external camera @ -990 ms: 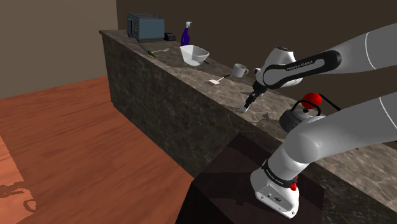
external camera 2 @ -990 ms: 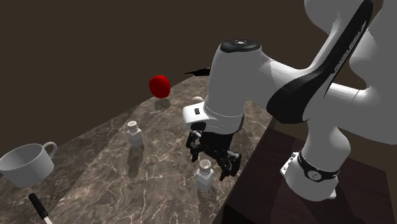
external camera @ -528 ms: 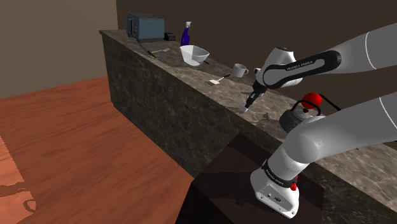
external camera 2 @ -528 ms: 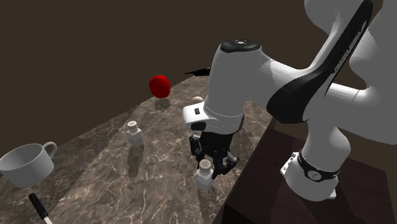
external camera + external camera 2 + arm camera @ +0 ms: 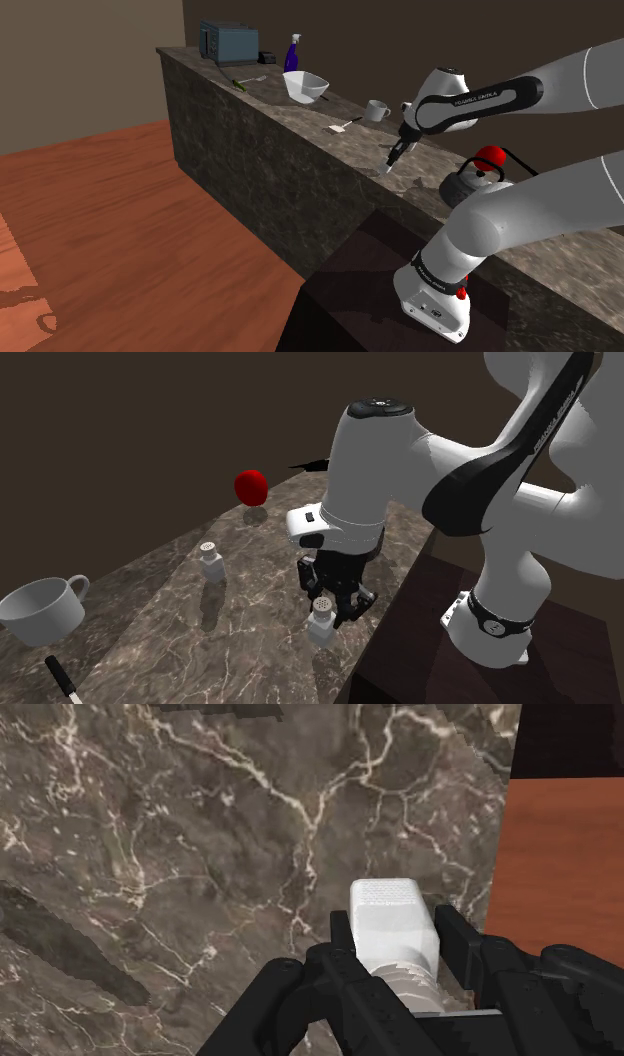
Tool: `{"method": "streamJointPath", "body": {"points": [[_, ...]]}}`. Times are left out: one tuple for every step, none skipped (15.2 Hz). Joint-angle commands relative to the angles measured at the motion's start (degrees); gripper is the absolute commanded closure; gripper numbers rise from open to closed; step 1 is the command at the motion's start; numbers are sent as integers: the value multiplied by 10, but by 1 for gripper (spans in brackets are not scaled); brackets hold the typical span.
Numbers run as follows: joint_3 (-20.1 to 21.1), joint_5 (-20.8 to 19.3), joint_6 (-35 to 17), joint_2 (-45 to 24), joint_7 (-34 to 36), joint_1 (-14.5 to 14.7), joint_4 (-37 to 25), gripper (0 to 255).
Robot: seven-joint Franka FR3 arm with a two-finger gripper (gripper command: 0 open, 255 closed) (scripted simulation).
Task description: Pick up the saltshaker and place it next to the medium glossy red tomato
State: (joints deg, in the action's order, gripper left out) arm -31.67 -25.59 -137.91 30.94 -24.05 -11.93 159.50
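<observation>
My black gripper [image 5: 336, 604] is shut on a white saltshaker [image 5: 321, 620], held upright just above the marble counter [image 5: 180, 642] near its front edge. In the wrist view the two fingers [image 5: 343, 940] clasp the saltshaker [image 5: 392, 918] from both sides. From the shoulder view the gripper [image 5: 393, 163] hangs low over the counter. A second white shaker [image 5: 210, 562] stands farther in on the counter. The glossy red tomato [image 5: 251, 487] lies beyond it toward the back; in the shoulder view the tomato [image 5: 489, 157] is right of the gripper.
A grey mug [image 5: 42, 610] and a black-handled spatula [image 5: 62, 680] lie at the second exterior view's left. Along the counter stand a mug [image 5: 377, 110], a white bowl [image 5: 306, 86], a blue spray bottle [image 5: 292, 52] and a toaster [image 5: 228, 41]. Wood floor [image 5: 110, 230] lies below.
The fingers closed around the saltshaker, and the hand has since risen slightly with it. The other shaker and the tomato have not moved.
</observation>
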Motion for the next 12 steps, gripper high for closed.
{"method": "streamJointPath", "body": {"points": [[4,2,21,14,-3,-2,-7,255],[7,4,31,20,-3,-2,-11,255],[10,6,41,27,-4,-2,-15,255],[13,8,51,33,-4,-2,-19,255],[16,10,61,38,-5,-2,-23,255],[18,12,71,44,-5,-2,-28,255],[21,14,81,49,-6,-1,-33,255],[24,16,91,54,-7,-1,-37,255],[27,18,100,58,-7,-1,-42,255],[29,20,110,63,-8,-1,-47,255],[32,22,119,67,-9,0,-53,255],[34,24,128,71,-9,0,-58,255]]}}
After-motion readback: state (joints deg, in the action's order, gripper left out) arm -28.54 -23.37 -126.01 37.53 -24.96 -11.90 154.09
